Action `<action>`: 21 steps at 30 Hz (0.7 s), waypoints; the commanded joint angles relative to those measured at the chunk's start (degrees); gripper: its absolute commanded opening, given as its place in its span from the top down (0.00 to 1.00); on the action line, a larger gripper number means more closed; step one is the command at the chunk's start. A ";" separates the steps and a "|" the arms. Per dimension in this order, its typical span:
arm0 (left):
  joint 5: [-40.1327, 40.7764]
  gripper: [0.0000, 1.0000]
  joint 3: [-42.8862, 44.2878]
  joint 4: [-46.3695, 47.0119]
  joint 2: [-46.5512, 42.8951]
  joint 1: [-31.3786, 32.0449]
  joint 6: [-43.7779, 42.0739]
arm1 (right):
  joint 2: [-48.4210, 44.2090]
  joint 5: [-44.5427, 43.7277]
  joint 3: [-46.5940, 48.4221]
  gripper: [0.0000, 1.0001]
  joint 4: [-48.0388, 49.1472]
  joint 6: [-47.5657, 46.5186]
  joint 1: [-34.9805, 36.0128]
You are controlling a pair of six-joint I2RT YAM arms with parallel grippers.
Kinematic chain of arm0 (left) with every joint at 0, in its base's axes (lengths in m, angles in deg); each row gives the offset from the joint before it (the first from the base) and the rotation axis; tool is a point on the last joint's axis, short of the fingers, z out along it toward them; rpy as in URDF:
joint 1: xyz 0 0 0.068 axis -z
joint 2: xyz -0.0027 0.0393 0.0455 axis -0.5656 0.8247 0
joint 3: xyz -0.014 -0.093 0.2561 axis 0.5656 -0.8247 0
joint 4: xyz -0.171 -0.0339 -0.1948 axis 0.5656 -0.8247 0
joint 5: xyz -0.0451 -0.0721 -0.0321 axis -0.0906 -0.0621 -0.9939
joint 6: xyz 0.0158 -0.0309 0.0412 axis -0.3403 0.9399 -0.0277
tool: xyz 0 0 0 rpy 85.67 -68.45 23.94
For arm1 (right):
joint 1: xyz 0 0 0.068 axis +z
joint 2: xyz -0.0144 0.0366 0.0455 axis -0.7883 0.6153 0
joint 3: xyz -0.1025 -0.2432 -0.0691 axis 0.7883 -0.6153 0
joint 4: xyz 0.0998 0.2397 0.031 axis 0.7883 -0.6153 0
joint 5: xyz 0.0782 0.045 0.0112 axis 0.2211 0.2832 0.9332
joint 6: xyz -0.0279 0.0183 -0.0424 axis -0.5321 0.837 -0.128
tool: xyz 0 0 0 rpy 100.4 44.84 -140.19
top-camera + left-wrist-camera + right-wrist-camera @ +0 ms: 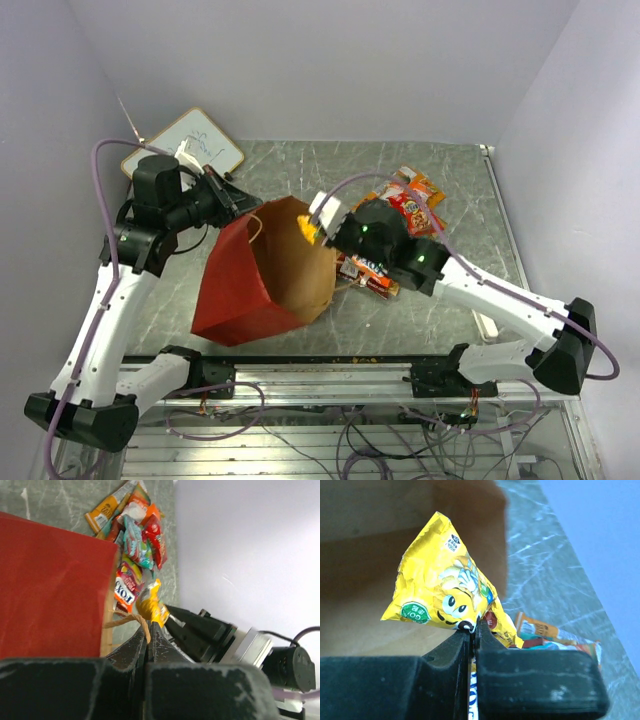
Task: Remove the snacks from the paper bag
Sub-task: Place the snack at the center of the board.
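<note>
The yellow packet [442,592] carries a round green badge reading "GO" — the finer print beside it is too small to read. A red-and-white packet [126,587] shows "FOX" in large letters, with what may be "FRUIT" above it.

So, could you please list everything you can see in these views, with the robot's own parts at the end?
paper bag: one, red outside and brown inside, centre-left of the table, mouth open.
bag handles: two visible, tan, at the bag's rim.
yellow packet: one, yellow, at the bag's mouth.
loose snacks: several, orange, red and teal, piled right of the bag.
whiteboard: one, white, far left corner.
table: one, grey-green marbled, beneath everything.
left gripper: one, black, shut on a bag handle.
right gripper: one, black, shut on the yellow packet.
</note>
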 commanded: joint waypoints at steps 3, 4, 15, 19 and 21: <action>-4.22 0.93 4.56 9.44 3.39 0.14 4.13 | -1.52 -3.92 7.30 1.00 -0.13 10.67 -9.83; -4.67 0.93 4.80 10.48 3.72 0.13 4.72 | -1.18 -5.22 8.18 1.00 -0.40 12.16 -11.15; -1.57 0.93 4.64 5.60 4.37 0.07 -0.28 | 1.72 -10.37 14.89 1.00 -10.44 20.06 -24.06; 4.64 0.93 3.08 -5.13 1.66 -1.34 -4.84 | 3.16 -8.44 15.43 1.00 -16.28 20.54 -27.74; 9.59 0.93 3.32 -11.55 -0.09 -2.18 -6.64 | 3.62 -7.30 14.44 1.00 -18.41 20.62 -29.08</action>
